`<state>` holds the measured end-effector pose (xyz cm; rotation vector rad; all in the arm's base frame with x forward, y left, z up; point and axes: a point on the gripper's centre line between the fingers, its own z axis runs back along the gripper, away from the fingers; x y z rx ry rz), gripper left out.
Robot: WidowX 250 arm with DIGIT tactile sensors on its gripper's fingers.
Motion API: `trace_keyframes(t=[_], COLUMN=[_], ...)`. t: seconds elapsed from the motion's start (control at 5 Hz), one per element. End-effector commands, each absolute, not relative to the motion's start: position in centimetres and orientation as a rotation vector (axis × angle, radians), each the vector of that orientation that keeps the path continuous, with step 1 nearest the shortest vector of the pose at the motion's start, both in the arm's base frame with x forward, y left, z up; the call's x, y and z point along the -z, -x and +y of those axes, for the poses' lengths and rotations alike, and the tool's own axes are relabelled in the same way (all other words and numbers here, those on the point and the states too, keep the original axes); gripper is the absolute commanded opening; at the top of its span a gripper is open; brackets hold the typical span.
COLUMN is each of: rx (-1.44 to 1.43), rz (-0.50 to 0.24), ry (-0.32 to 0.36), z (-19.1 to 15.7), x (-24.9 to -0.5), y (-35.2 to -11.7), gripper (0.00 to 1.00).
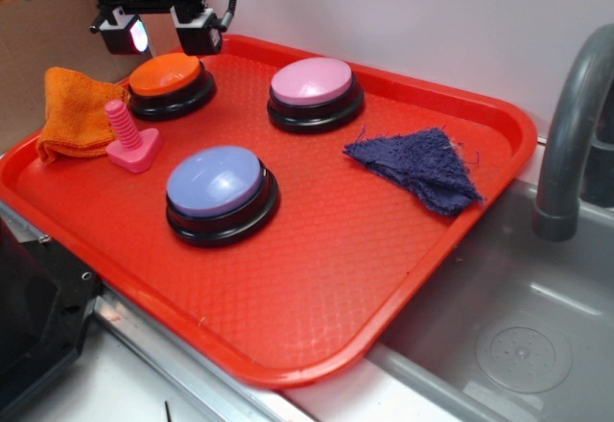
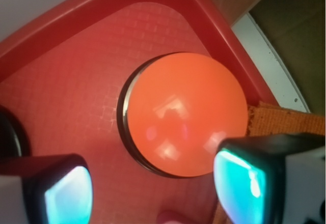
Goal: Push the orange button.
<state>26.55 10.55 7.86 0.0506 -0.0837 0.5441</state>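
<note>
The orange button (image 1: 166,77) has a glossy orange dome on a black ring and sits at the back left of the red tray (image 1: 317,278). My gripper (image 1: 161,31) hovers just above it, open, with nothing between its fingers. In the wrist view the orange button (image 2: 186,113) fills the middle, and the gripper (image 2: 153,193) straddles its near edge from above. The right fingertip (image 2: 239,186) overlaps the dome's rim in the picture; the left one (image 2: 66,196) hangs over bare tray.
A pink-topped button (image 1: 313,91) and a blue-topped button (image 1: 218,190) share the tray. A pink plastic bolt (image 1: 129,139) and an orange folded cloth (image 1: 77,110) lie left of the orange button. A dark blue rag (image 1: 417,165) lies right. A sink (image 1: 518,345) and faucet (image 1: 576,125) are beyond.
</note>
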Motion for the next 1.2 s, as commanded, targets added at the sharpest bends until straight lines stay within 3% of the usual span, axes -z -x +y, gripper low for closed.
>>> trace_keyframes(t=[0.0, 1.0], rx=[-0.537, -0.537], rz=[-0.190, -0.212], ry=[-0.058, -0.039], z=[11.7, 11.0], x=[-11.8, -14.3], y=[-27.0, -26.4], gripper=[1.00, 1.00])
